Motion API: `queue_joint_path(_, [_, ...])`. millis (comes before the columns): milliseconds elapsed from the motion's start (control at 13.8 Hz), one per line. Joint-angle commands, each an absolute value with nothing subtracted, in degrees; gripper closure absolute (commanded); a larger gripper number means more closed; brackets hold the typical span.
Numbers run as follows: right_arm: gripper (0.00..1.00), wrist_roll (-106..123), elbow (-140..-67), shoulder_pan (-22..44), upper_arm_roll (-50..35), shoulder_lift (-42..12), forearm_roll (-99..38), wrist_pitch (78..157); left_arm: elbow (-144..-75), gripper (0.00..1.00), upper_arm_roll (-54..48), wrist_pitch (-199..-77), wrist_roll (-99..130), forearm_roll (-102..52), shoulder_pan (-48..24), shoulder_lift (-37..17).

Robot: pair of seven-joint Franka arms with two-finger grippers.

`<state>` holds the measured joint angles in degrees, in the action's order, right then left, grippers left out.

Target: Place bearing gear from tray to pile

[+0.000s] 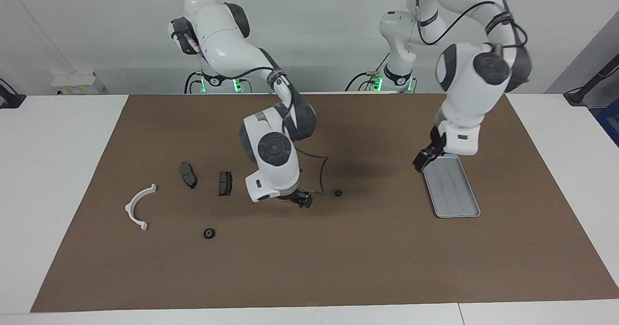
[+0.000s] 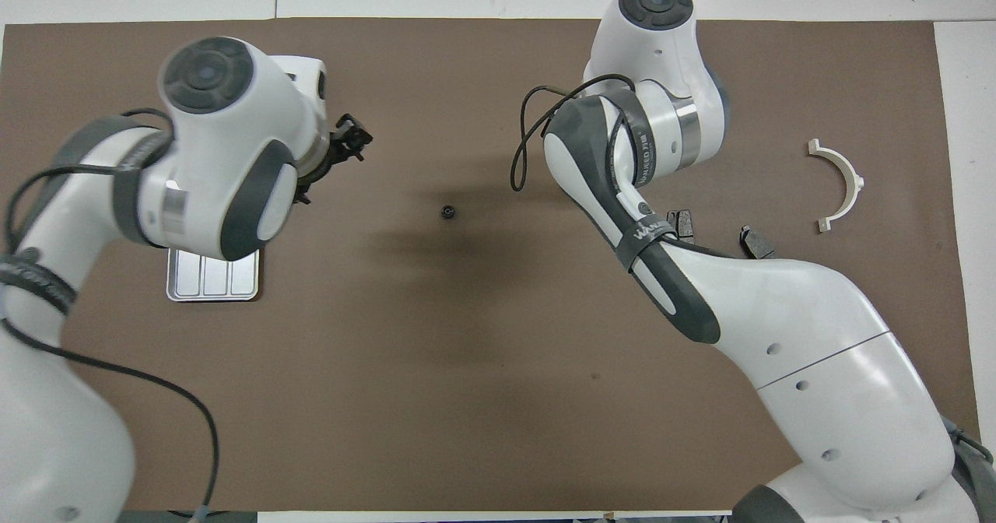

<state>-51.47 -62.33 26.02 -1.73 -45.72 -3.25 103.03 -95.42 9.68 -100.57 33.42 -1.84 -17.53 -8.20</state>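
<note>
The silver tray (image 1: 452, 189) lies toward the left arm's end of the table and holds no gear; the left arm hides most of it in the overhead view (image 2: 212, 278). One small black bearing gear (image 1: 338, 193) lies on the mat mid-table and also shows in the overhead view (image 2: 447, 212). My right gripper (image 1: 303, 201) hangs low just beside it, toward the pile. A second gear (image 1: 209, 233) lies by the pile: a white arc bracket (image 1: 138, 206) and two dark pads (image 1: 188, 175) (image 1: 225, 183). My left gripper (image 1: 420, 164) hovers high beside the tray's end farthest from the robots.
A brown mat (image 1: 338, 267) covers the table, with white table surface around it. In the overhead view the right arm hides its own gripper and the second gear, and partly covers the pads (image 2: 685, 223); the arc bracket (image 2: 844, 184) shows in full.
</note>
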Motion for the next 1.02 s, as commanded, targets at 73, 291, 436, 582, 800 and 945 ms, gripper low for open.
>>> queue_joint_path(73, [0.0, -57.9, -62.1, 31.6, -0.3, -47.2, -2.7, 106.3, -98.2, 0.0, 8.8, -93.4, 18.1, -1.3, -10.1, -0.1])
queue_joint_path(291, [0.0, -61.8, -62.1, 34.3, -0.3, -48.4, -2.6, 108.6, -97.8, 0.0, 8.7, -90.2, 10.0, -1.3, -6.0, 2.2])
queue_joint_path(436, [0.0, -63.6, -62.1, 35.7, -0.2, -49.0, -1.9, 109.9, -98.1, 0.0, 8.3, -91.1, 7.8, -1.3, -5.1, 2.3])
queue_joint_path(582, [0.0, -64.2, -62.1, 37.3, 0.5, -49.5, -1.3, 110.5, -98.1, 0.0, 8.1, -91.3, 7.6, -1.3, -4.2, 2.3])
queue_joint_path(800, [0.02, -64.6, -62.1, 40.0, 3.3, -50.6, -1.1, 112.2, -99.3, 0.0, 8.0, -92.8, 7.7, -1.3, -4.3, 2.5])
queue_joint_path(945, [0.06, -64.2, -62.1, 39.7, 3.4, -50.7, -1.1, 113.1, -99.3, 0.0, 7.8, -92.7, 7.7, -1.3, -4.3, 2.5])
